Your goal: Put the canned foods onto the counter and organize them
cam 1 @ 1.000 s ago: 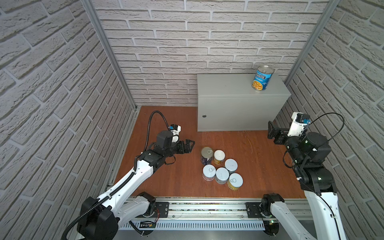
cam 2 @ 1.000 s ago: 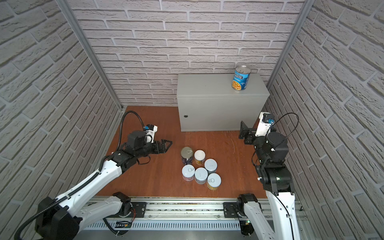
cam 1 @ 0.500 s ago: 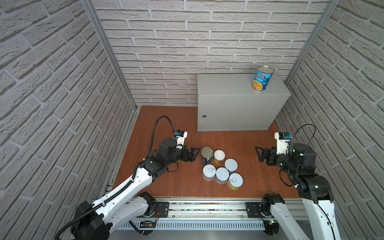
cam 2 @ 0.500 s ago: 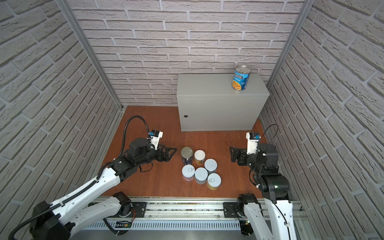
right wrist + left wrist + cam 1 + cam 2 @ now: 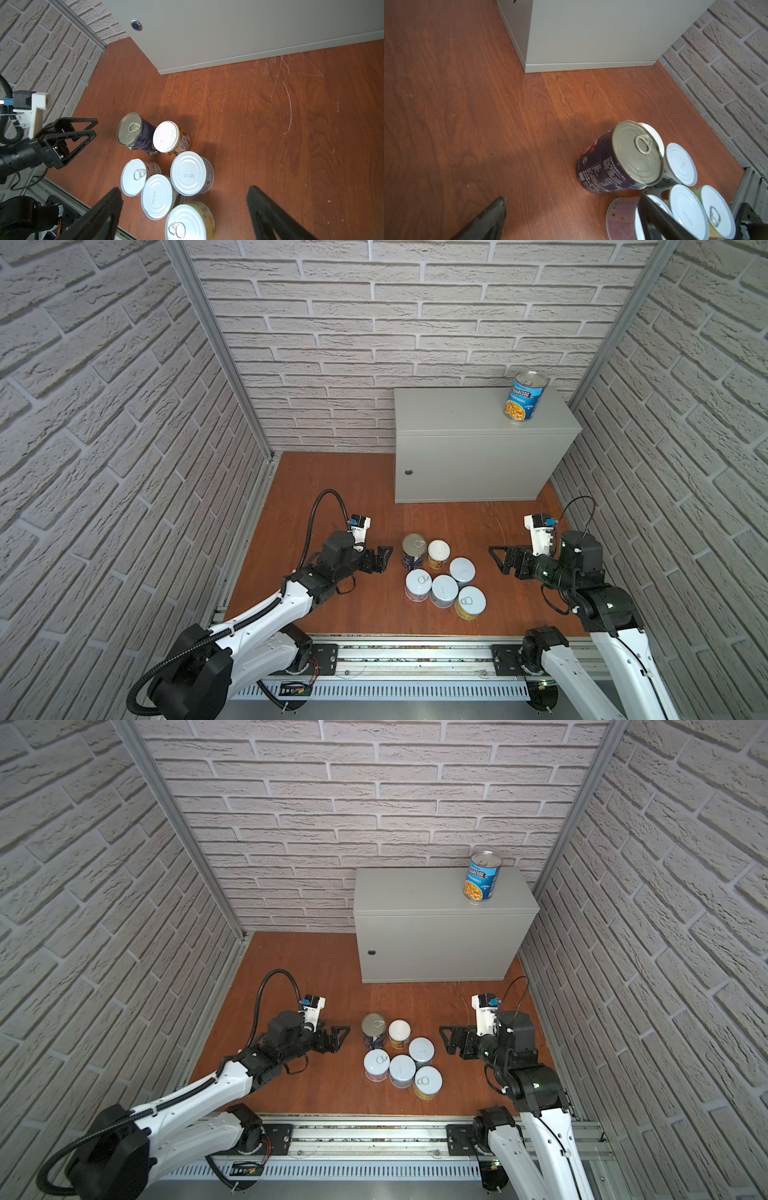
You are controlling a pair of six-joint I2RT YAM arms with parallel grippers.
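My left claw (image 5: pixel 386 559) is spread wide and empty, low over the floor (image 5: pixel 332 489), with the dark navy can (image 5: pixel 414 549) just ahead of its tips. My right claw (image 5: pixel 497 560) is wide and empty too, facing the five short cans (image 5: pixel 444 588) from the opposite side, near but apart. The blue soup can (image 5: pixel 524 400) stands upright on the worktop (image 5: pixel 457 410), well beyond the right claw.
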